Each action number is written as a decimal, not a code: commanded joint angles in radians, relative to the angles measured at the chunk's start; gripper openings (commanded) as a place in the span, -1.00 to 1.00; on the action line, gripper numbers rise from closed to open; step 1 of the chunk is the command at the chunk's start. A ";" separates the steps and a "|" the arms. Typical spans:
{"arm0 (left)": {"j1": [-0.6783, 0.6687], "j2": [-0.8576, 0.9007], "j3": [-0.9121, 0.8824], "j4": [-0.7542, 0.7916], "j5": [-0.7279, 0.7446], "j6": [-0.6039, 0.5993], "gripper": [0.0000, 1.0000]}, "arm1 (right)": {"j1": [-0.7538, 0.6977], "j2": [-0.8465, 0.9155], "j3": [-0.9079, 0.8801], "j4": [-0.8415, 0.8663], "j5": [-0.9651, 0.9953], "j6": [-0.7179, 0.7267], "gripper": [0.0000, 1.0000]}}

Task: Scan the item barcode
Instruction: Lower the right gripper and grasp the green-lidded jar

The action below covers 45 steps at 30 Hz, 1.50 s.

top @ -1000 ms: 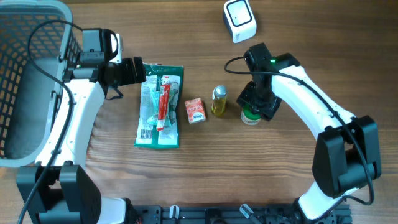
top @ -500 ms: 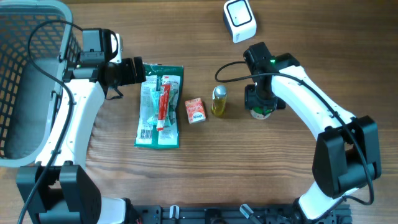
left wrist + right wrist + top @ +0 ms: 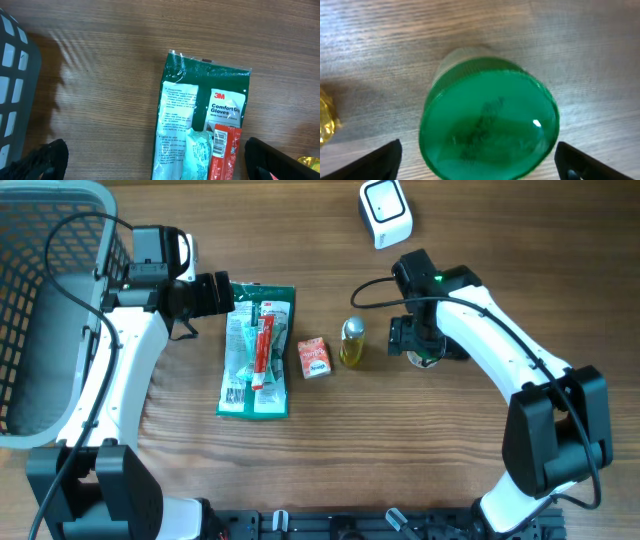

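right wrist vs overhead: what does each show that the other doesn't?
Only right wrist: the whole top of the green lid, with a finger standing wide on either side of it.
Only overhead: the white scanner, grey basket, glove pack, small red box and left gripper.
Both: the wooden table and the yellow bottle, which is just a sliver at the wrist view's left edge. The green lid is also in both, but overhead it is mostly hidden under the right gripper.
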 commanded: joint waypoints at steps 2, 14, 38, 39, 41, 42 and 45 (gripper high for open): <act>0.003 -0.004 0.007 0.003 0.008 0.019 1.00 | -0.006 0.015 -0.007 0.007 -0.021 0.147 0.89; 0.003 -0.004 0.007 0.003 0.008 0.019 1.00 | -0.071 0.015 -0.007 0.056 -0.091 0.179 0.79; 0.003 -0.004 0.007 0.003 0.008 0.019 1.00 | -0.071 0.015 -0.007 0.006 -0.288 -0.521 0.21; 0.003 -0.004 0.007 0.002 0.008 0.019 1.00 | -0.071 0.015 -0.007 -0.008 -0.288 -0.534 0.25; 0.003 -0.004 0.007 0.003 0.008 0.019 1.00 | -0.071 0.015 -0.007 -0.026 -0.288 -0.568 0.38; 0.003 -0.004 0.007 0.002 0.008 0.019 1.00 | -0.071 0.015 -0.007 -0.028 -0.287 -0.570 0.46; 0.003 -0.004 0.007 0.003 0.008 0.019 1.00 | -0.071 0.015 -0.007 -0.010 -0.285 -0.489 0.90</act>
